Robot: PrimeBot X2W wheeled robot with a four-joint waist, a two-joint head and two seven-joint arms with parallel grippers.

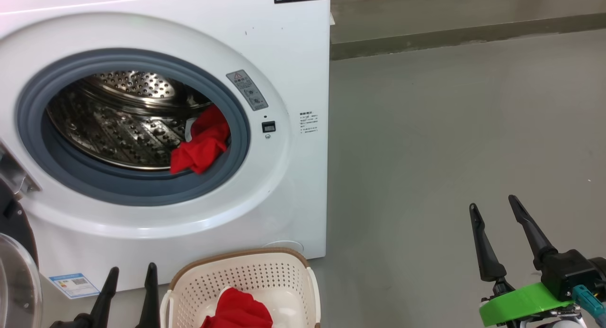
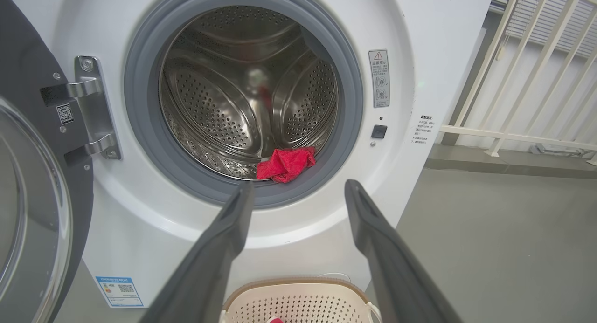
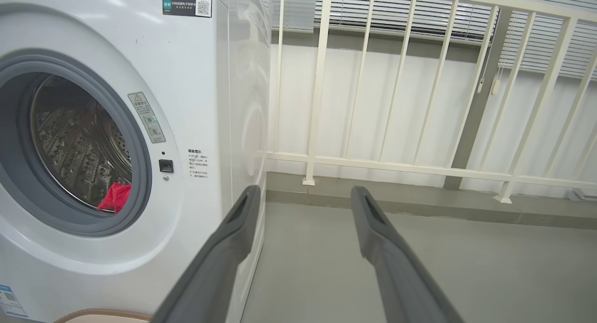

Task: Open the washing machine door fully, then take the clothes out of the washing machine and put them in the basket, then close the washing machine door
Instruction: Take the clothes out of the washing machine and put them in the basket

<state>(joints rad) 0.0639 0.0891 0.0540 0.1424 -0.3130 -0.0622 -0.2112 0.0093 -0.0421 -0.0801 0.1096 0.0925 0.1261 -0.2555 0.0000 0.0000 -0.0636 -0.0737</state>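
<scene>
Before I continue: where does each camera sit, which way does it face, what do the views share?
Head view: on the head, looking forward and down at the washing machine and basket; open left gripper lower left, open right gripper lower right.
Left wrist view: on the left wrist, facing into the drum, washing machine door open at its left; own fingers below.
Right wrist view: on the right wrist, facing past the machine's side to a white railing; own fingers below.
Shared: all three show the clothes in the drum.

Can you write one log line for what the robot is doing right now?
door: open | drum: red clothes inside | basket: red garment inside | left hand: open, empty | right hand: open, empty
</scene>
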